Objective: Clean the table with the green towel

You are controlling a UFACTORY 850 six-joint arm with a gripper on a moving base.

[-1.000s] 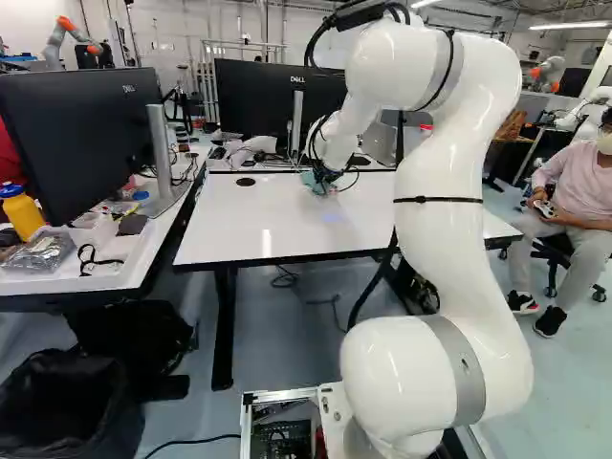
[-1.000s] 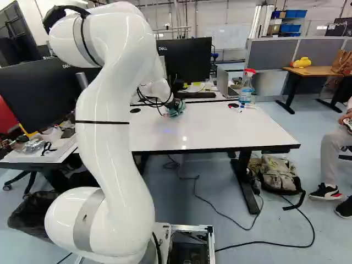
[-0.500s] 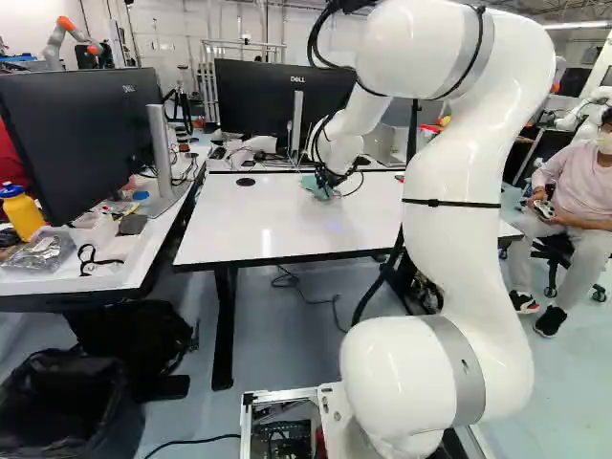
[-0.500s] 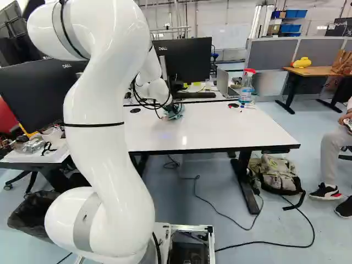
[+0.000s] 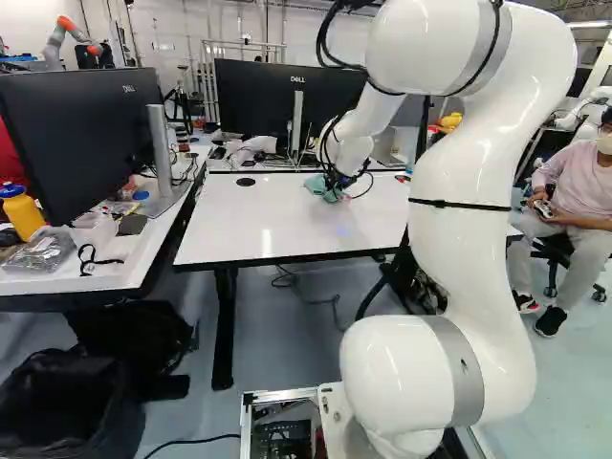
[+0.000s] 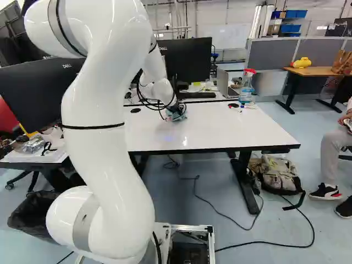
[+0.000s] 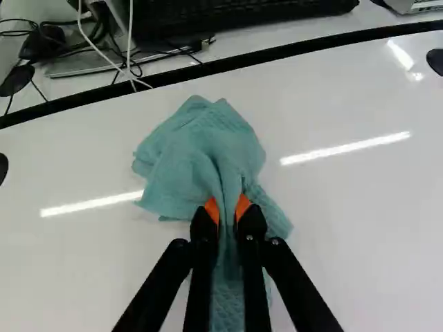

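Two orange-padded black fingers (image 7: 210, 209) pinch the crumpled green towel (image 7: 201, 155) mid-wipe on the glossy white table (image 7: 360, 200) (markers (image 6: 247, 106) probably still need clearing).

1. we count one green towel (image 7: 201, 149).
2. we count one gripper (image 5: 336, 185), with two fingers (image 7: 204, 232).
3. we count two large black monitors (image 5: 279, 100) in the left base view.
4. we count one spray bottle (image 6: 246, 91).
5. we count one backpack (image 6: 278, 173).
6. we count one yellow bottle (image 5: 23, 215).

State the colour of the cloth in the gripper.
The cloth is blue-green, best seen in the wrist view.
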